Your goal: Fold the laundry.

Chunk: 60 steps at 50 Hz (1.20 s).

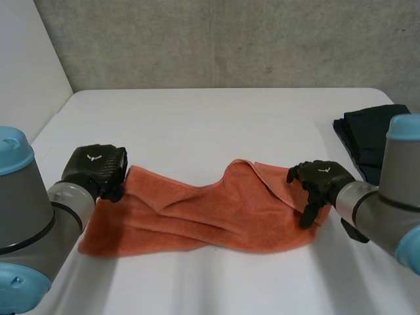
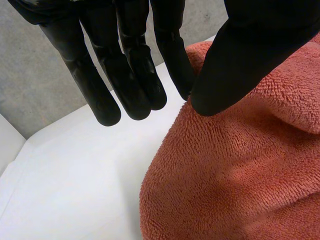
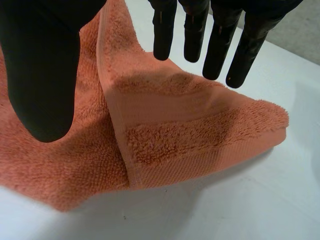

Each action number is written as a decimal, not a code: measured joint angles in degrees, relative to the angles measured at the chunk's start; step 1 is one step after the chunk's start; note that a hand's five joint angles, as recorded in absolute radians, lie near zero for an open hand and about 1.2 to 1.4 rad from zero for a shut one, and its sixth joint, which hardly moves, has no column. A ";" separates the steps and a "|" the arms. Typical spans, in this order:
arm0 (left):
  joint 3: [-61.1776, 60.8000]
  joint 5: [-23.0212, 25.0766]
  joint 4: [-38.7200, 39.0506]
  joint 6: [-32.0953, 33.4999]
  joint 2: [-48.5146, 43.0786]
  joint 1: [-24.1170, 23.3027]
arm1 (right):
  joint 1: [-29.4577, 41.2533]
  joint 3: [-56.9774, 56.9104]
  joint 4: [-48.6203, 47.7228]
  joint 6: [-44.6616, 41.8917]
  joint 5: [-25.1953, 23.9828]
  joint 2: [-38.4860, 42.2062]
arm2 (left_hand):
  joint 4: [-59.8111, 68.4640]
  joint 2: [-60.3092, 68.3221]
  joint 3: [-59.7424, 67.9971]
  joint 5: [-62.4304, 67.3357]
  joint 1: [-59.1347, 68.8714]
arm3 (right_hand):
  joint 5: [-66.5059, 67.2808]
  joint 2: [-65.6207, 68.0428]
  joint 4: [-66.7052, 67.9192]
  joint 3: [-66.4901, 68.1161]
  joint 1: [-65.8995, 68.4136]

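Head view: orange towel (image 1: 216, 210) is seen lying rumpled lengthwise across the near part of the white bench (image 1: 210, 118), with a loose ridge raised in its middle and its right end doubled over. Left robot hand (image 1: 98, 167) is set at the towel's far left corner; cloth is gripped there. Right robot hand (image 1: 320, 182) is held over the right end, open, fingers (image 3: 220, 45) straight and thumb well apart, nothing gripped; in the right wrist view the folded-over corner lies just under the fingertips. Dark folded stack (image 1: 367, 134) is parked at the bench's right edge, apart from the towel. Step judged: both ends to be taken for spreading or folding. To be done well: right corner should be pinched through both layers near the hem, not the top layer only; both ends should be raised together and drawn taut so the ridge is flattened; edges should be matched before release
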 measured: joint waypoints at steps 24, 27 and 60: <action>0.69 0.19 1.12 0.12 -0.67 0.56 | 0.34 -2.30 -11.69 -1.35 0.71 7.09 | 0.00 0.00 0.00 0.00 0.00 | 28.34 30.98 30.10 30.39 25.74; 1.03 0.20 1.25 0.18 -1.06 0.58 | 0.22 -3.42 -11.21 -2.05 0.69 7.62 | 0.00 0.00 0.00 0.00 0.00 | 38.86 40.93 40.64 40.29 34.54; 68.29 -7.35 1.42 5.88 -17.50 1.10 | 2.00 -64.87 -14.41 -15.88 8.46 9.85 | 0.01 0.07 0.12 0.00 0.00 | 46.47 47.32 47.66 46.93 38.65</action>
